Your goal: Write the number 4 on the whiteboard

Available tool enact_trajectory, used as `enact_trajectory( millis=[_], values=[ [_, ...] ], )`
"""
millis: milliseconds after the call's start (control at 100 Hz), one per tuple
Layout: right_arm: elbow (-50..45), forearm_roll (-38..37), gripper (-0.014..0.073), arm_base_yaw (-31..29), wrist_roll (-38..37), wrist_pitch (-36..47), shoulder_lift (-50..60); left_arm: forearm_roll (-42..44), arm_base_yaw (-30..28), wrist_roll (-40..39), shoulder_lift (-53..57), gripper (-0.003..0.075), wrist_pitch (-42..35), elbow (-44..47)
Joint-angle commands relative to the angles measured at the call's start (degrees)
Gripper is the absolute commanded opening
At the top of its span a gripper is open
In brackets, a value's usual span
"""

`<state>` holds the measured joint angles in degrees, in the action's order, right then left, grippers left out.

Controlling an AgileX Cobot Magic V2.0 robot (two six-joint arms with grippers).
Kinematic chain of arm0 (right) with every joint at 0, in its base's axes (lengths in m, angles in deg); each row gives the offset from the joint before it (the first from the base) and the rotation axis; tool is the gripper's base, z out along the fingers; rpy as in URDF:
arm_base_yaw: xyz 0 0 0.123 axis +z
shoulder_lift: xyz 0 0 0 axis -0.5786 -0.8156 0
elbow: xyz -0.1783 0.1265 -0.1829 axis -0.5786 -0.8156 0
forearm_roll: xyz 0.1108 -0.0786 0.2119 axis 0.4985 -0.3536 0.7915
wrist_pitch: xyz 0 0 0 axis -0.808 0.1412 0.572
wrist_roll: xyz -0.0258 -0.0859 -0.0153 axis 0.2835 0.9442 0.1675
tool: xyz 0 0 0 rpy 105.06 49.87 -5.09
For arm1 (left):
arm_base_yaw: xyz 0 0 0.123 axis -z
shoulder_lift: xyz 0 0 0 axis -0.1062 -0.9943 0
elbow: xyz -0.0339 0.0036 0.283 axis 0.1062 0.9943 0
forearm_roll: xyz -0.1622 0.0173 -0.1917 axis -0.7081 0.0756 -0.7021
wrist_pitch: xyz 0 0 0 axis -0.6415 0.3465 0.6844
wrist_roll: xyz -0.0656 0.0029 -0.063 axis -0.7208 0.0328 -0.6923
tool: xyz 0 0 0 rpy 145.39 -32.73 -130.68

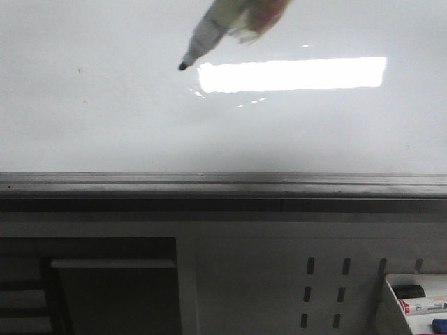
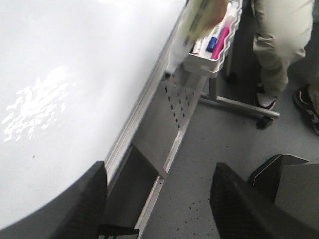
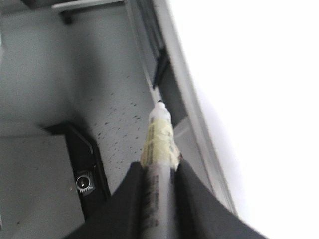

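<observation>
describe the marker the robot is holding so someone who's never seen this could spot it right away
Start at the whiteboard filling the upper front view, then find the bright light reflection on it. Just left of that glare hangs the marker, pale-barrelled, black tip down-left, gripped by the right gripper. Unlike the markers in the tray, it wears yellowish tape.

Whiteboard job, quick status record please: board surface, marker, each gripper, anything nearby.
whiteboard: glossy white, no number 4 visible on it; only tiny dark specks and a bright light reflection
marker: uncapped, black tip pointing down-left at the board; contact with the surface cannot be told
right gripper: shut on marker, yellowish tape wrapped around the barrel
left gripper: open, holding nothing, beside the board's lower edge
tray: at the lower right below the board, with spare markers
person: legs visible, standing beyond the tray
</observation>
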<state>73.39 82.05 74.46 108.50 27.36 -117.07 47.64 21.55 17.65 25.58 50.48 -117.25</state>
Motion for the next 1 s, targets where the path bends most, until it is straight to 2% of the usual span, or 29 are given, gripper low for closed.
enact_trajectory(
  millis=[0,180,360,560,870,990],
  values=[
    [-2.2,-0.7,-0.0036,-3.0,-3.4,4.6,4.7,-4.1,-3.7,-0.8,3.7,0.0421,-3.0,1.4],
    [-13.9,2.6,-0.0036,-10.9,-7.3,12.1,11.8,-8.9,-9.6,-0.8,9.3,0.0420,-4.8,7.1],
    [-20.6,4.5,-0.0036,-11.8,-7.3,17.1,15.9,-9.6,-10.9,-0.8,10.4,0.0421,-5.9,8.4],
    [-21.4,5.0,-0.0036,-11.5,-7.3,16.3,15.6,-9.7,-10.9,-0.8,10.3,0.0420,-5.9,8.4],
    [-21.2,11.8,-0.0036,-11.5,-7.3,26.0,15.5,-10.1,-10.9,-0.8,10.2,0.0420,-5.9,8.5],
    [-19.6,12.5,-0.0036,-11.5,-7.3,26.7,14.0,-10.1,-10.9,-0.8,10.2,0.0420,-5.9,8.5]
  ],
)
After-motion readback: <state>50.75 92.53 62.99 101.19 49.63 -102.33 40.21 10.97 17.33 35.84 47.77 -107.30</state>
